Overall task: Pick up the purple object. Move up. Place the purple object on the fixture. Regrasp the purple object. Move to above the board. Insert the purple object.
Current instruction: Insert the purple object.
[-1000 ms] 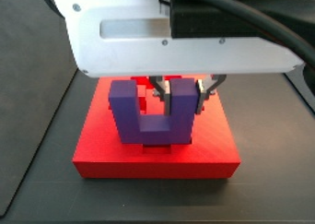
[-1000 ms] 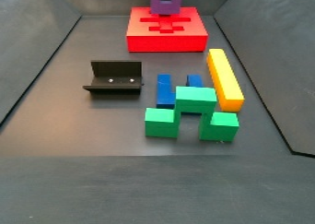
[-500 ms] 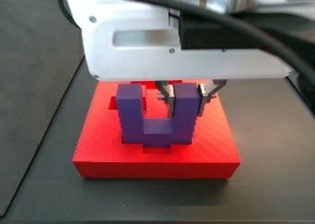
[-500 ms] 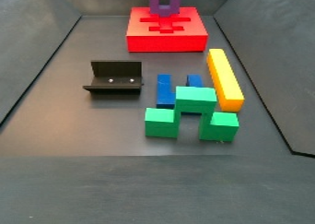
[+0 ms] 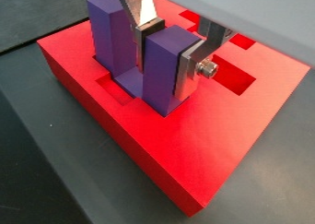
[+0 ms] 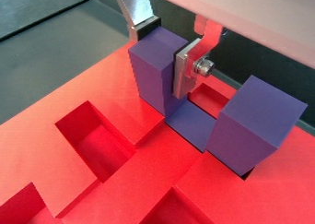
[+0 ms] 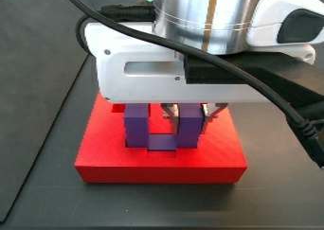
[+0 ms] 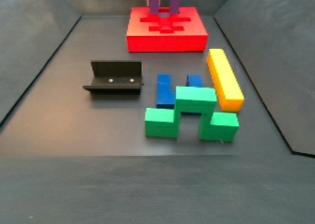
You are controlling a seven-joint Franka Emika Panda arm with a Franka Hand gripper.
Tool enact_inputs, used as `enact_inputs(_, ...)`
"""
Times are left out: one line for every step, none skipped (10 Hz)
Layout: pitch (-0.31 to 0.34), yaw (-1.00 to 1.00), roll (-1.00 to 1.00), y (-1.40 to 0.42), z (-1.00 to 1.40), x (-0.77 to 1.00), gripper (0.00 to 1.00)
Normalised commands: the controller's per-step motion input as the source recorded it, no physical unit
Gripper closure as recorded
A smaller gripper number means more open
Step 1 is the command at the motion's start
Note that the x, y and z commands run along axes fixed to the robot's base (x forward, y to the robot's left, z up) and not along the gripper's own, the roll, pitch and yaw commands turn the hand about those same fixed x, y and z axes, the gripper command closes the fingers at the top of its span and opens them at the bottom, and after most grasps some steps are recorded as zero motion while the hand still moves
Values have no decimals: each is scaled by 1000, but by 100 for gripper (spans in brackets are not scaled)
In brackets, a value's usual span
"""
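Note:
The purple object (image 5: 121,39) is a U-shaped block standing with its prongs up. Its base sits down in a recessed cut-out of the red board (image 5: 215,149). My gripper (image 5: 170,48) is shut on one prong, a silver finger plate on each side of it. Both wrist views show this grip (image 6: 164,51); the free prong (image 6: 261,117) stands beside it. In a side view the purple object (image 7: 162,132) sits low in the board (image 7: 114,160) under my gripper (image 7: 188,111). In a side view from afar, the purple object (image 8: 161,1) sits on the board (image 8: 142,40) at the far end.
The dark fixture (image 8: 113,77) stands on the floor at the left. A yellow bar (image 8: 224,77), green blocks (image 8: 185,105) and blue blocks (image 8: 165,87) lie grouped at the right, nearer than the board. Sloped dark walls bound the floor.
My gripper has moved down with the purple object. The block now sits lower, with its base sunk into the board's cut-out.

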Motion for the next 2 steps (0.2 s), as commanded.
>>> enact_inputs(0,-63,0,-129,-471,183,100)
enact_inputs(34,-66,41,-346,-491,203,100)
